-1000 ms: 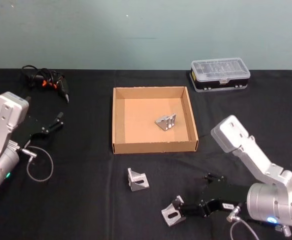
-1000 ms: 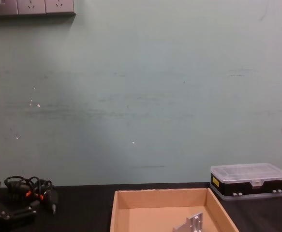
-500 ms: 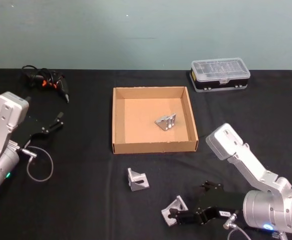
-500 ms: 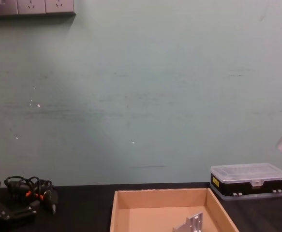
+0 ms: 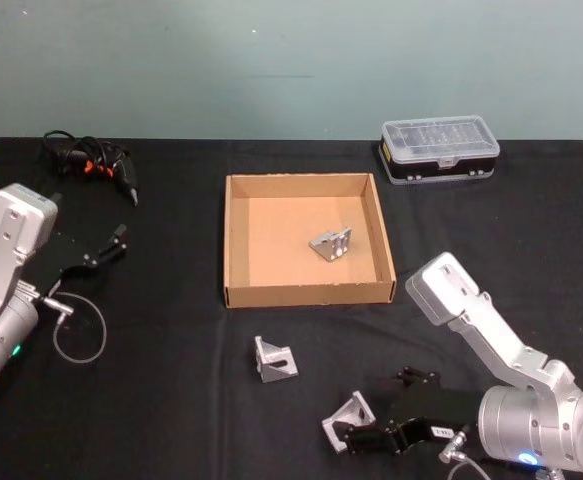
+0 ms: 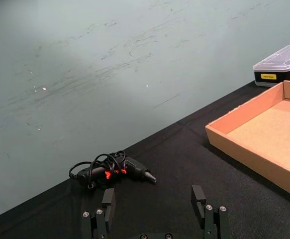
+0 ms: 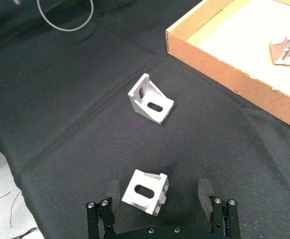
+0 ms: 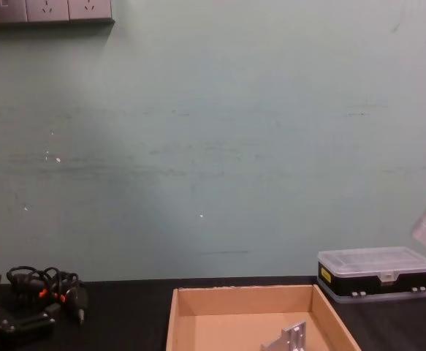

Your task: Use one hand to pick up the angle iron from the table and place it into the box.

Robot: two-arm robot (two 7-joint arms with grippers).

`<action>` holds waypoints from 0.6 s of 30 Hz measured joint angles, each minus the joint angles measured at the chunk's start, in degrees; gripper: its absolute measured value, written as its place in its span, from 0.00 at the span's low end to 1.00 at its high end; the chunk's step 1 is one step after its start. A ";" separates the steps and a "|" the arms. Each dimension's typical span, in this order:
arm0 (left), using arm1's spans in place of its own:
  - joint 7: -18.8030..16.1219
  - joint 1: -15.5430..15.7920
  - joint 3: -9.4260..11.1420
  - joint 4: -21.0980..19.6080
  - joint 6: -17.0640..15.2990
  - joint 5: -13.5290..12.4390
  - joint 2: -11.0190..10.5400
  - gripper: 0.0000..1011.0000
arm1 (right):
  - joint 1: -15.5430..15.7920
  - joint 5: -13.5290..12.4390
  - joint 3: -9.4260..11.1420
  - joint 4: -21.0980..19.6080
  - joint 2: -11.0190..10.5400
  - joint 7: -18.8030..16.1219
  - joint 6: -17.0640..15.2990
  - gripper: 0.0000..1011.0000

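Three silver angle irons are in view. One lies in the tan box [image 5: 306, 295], toward its right side [image 5: 331, 243]. A second angle iron [image 5: 274, 360] sits on the black table in front of the box. The third angle iron [image 5: 349, 418] lies near the table's front edge. My right gripper [image 7: 158, 194] is open and low over the table, its black fingers [image 7: 112, 192] on either side of this third angle iron [image 7: 145, 191], not closed on it. My left gripper [image 6: 153, 203] rests open at the far left [image 5: 111, 245], holding nothing.
A clear-lidded plastic case [image 5: 439, 149] stands at the back right. A black tool with coiled cable [image 5: 91, 163] lies at the back left. A loop of wire [image 5: 79, 335] hangs by the left arm. Bare table lies between the box and the front angle irons.
My right arm has swung its elbow leftward and drawn the gripper nearer the front edge, so the fingers now straddle the front angle iron. The left arm has not moved.
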State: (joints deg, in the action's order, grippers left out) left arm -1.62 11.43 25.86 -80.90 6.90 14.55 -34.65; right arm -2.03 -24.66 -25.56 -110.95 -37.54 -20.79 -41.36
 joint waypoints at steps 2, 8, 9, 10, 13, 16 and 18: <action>0.00 0.00 0.00 0.00 0.00 0.00 0.00 0.99 | -0.02 0.04 -0.11 0.14 0.07 -0.04 0.14 0.99; 0.00 0.00 0.00 0.00 0.00 0.00 0.00 0.99 | -0.04 0.18 -0.38 0.50 0.14 -0.33 0.69 0.96; 0.00 0.00 0.00 0.00 0.00 0.00 0.00 0.99 | -0.04 0.20 -0.40 0.54 0.14 -0.34 0.71 0.94; 0.00 0.00 0.00 0.00 0.00 0.00 0.00 0.99 | -0.04 0.22 -0.41 0.57 0.16 -0.34 0.71 0.94; 0.00 0.00 0.00 0.00 0.00 0.00 0.00 0.99 | -0.04 0.26 -0.45 0.68 0.23 -0.33 0.71 0.86; 0.00 0.00 0.00 0.00 0.00 0.00 0.00 0.99 | -0.02 0.30 -0.51 0.75 0.24 -0.33 0.70 0.78; 0.00 0.00 0.00 0.00 0.00 0.00 0.00 0.99 | 0.01 0.30 -0.53 0.78 0.25 -0.34 0.69 0.70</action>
State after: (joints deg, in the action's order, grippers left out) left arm -1.62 11.43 25.86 -80.90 6.91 14.55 -34.65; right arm -2.02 -24.36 -26.09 -110.17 -37.30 -21.13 -40.67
